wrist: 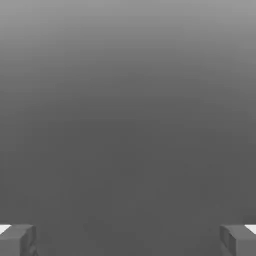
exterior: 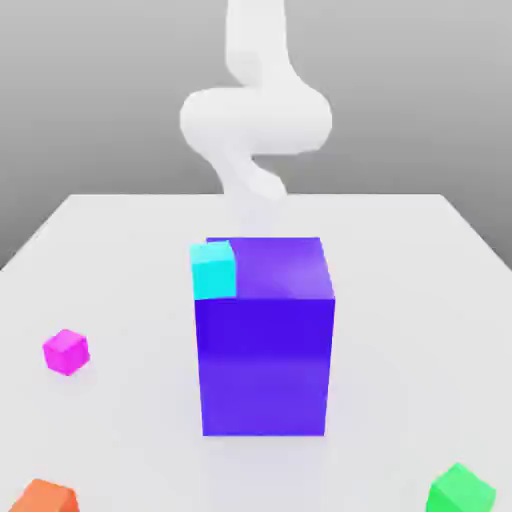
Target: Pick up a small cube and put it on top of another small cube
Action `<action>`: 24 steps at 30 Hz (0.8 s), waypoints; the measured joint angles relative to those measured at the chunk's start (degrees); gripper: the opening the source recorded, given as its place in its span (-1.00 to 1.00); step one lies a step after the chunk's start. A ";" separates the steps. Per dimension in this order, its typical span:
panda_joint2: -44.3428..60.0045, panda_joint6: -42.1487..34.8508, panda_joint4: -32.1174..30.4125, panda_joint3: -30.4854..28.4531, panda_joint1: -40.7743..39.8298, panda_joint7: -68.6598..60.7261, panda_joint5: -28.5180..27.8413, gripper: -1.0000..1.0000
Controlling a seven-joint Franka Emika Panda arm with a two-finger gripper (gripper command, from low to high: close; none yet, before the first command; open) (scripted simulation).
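- Right now the tool (wrist: 128, 240) stands wide open and empty, its two grey fingertips (wrist: 17, 240) far apart in the hand view, with plain grey between them.
- The white arm (exterior: 255, 120) rises behind the big purple block (exterior: 265, 360) at the middle of the white worktop (exterior: 400, 260).
- The small cyan cube (exterior: 213, 270) sits at the block's 11 o'clock corner.
- The magenta cube (exterior: 66, 352) lies at 9 o'clock from the block, well apart.
- The green cube (exterior: 460, 492) lies at 4 o'clock, the orange cube (exterior: 42, 498) at 8 o'clock.
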 joint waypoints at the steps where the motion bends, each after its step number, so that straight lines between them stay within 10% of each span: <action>1: 1.93 1.23 -1.11 0.05 -2.13 2.59 -0.11 0.00; 24: 43.00 27.56 -24.61 -10.26 -38.13 54.71 1.40 0.00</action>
